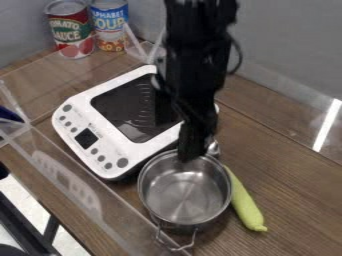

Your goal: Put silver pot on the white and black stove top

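The silver pot stands empty on the wooden table at the front, right beside the near right corner of the white and black stove top. Its wire loop handle sticks out toward the front edge. My gripper points straight down over the pot's far rim, where pot and stove meet. It is open and holds nothing. Its lower fingertip comes close to the rim; contact cannot be told.
Two labelled tin cans stand at the back left. A yellow-green corn cob lies along the pot's right side. A silver spoon peeks out behind the gripper. A clear plastic rail runs along the front left edge.
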Motion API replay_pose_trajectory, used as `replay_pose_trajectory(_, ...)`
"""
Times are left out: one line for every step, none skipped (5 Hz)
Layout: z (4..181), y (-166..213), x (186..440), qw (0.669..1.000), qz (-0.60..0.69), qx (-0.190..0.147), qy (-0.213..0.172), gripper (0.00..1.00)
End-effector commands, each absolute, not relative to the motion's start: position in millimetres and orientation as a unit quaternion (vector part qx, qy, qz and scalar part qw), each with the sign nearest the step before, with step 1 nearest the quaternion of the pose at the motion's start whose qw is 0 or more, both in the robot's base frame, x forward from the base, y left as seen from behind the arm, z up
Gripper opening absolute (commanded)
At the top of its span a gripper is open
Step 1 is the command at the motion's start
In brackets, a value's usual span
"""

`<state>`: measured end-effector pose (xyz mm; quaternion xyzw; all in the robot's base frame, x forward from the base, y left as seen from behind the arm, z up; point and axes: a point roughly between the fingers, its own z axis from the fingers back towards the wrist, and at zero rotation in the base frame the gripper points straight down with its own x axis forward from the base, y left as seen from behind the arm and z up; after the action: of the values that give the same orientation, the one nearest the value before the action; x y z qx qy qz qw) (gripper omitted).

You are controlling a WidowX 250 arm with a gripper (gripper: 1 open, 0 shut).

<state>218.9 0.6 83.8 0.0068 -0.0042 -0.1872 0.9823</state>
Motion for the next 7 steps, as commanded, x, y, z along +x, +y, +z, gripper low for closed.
replay_pose_trajectory(61.2,-11,223,0.971,-0.239,0.017,-0.018,1.00)
replay_pose_trajectory(41.8,-21,224,0.962,-0.270,0.027,-0.021,1.00)
replay_pose_trajectory(41.4,-11,223,0.950,-0.310,0.032,-0.029,1.00)
replay_pose_trajectory(44.9,-2,223,0.936,-0.349,0.031,-0.035,1.00)
replay_pose_trajectory(45.3,10,222,0.919,-0.390,0.029,-0.041,1.00)
replay_pose_trajectory(45.8,19,231,0.919,-0.390,0.031,-0.047,1.00)
replay_pose_trajectory(45.7,28,239,0.917,-0.394,0.031,-0.053,1.00)
